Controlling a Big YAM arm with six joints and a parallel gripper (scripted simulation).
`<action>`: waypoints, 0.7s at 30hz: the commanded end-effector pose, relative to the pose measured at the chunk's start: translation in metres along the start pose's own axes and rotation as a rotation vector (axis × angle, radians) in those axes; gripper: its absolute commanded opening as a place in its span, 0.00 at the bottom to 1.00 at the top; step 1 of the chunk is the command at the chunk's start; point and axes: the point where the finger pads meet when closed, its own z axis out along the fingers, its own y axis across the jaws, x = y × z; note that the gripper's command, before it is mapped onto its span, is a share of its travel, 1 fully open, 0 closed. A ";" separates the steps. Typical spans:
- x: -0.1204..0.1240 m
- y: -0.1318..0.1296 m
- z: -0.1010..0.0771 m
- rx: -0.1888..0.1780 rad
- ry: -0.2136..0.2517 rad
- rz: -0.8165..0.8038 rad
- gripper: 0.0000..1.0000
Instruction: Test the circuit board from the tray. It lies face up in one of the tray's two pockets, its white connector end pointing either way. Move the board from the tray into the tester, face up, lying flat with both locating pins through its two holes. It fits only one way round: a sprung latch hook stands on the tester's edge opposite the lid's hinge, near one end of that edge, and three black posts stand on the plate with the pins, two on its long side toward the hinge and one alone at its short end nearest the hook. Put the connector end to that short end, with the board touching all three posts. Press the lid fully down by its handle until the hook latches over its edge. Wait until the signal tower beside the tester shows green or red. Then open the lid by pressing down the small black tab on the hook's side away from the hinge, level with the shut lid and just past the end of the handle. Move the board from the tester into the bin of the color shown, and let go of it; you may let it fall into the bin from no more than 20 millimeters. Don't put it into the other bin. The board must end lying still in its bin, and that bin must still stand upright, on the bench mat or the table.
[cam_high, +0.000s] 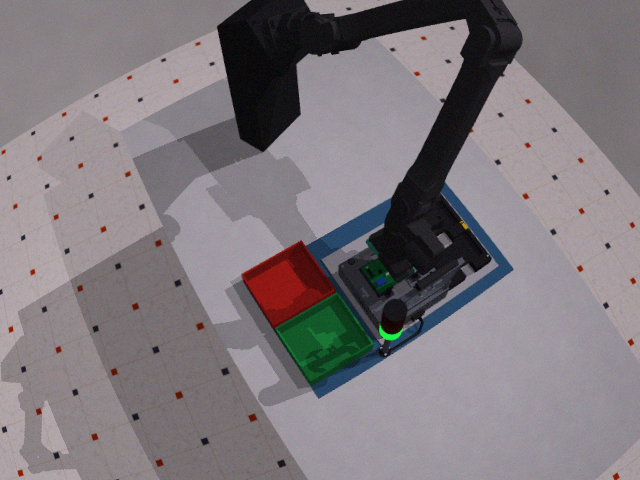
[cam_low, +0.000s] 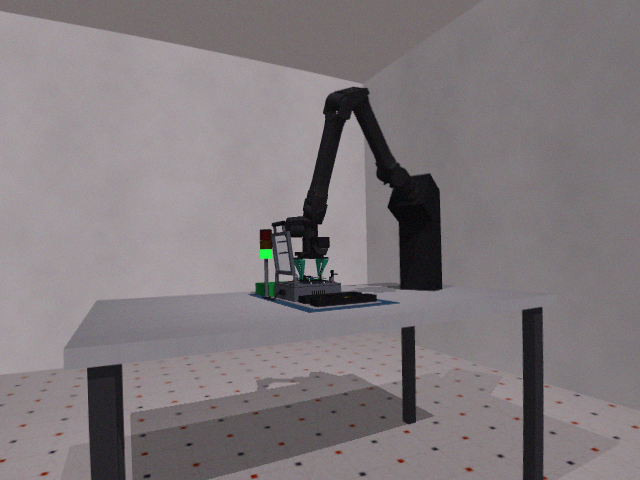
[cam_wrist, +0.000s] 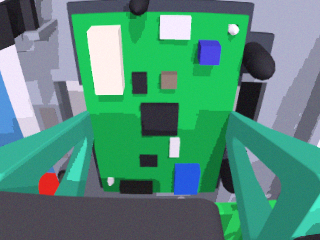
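The green circuit board (cam_wrist: 120, 127) (cam_high: 375, 272) lies face up on the tester's plate (cam_wrist: 160, 8), with its white connector (cam_wrist: 106, 60) at the far end in the wrist view. Black posts (cam_wrist: 139, 3) (cam_wrist: 259, 60) stand against its edges. My gripper (cam_wrist: 159, 121) (cam_low: 310, 269) is down over the tester (cam_high: 354, 289) (cam_low: 289, 292), its teal fingers closed on the board's two long sides. The lid (cam_low: 283, 253) stands open and upright. The signal tower (cam_high: 391, 330) (cam_low: 265, 253) shows green.
The red bin (cam_high: 281, 289) and the green bin (cam_high: 330, 338) (cam_low: 260, 288) stand side by side left of the tester, on the blue mat (cam_high: 336, 384). The black tray (cam_high: 473, 248) (cam_low: 341, 298) lies on the tester's other side. The arm's base (cam_high: 263, 77) stands at the back.
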 end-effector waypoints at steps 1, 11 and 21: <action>-0.006 -0.006 -0.013 0.015 -0.010 -0.008 0.72; -0.003 -0.007 -0.016 0.017 -0.005 -0.006 0.72; -0.002 -0.007 -0.018 0.017 -0.004 -0.007 0.72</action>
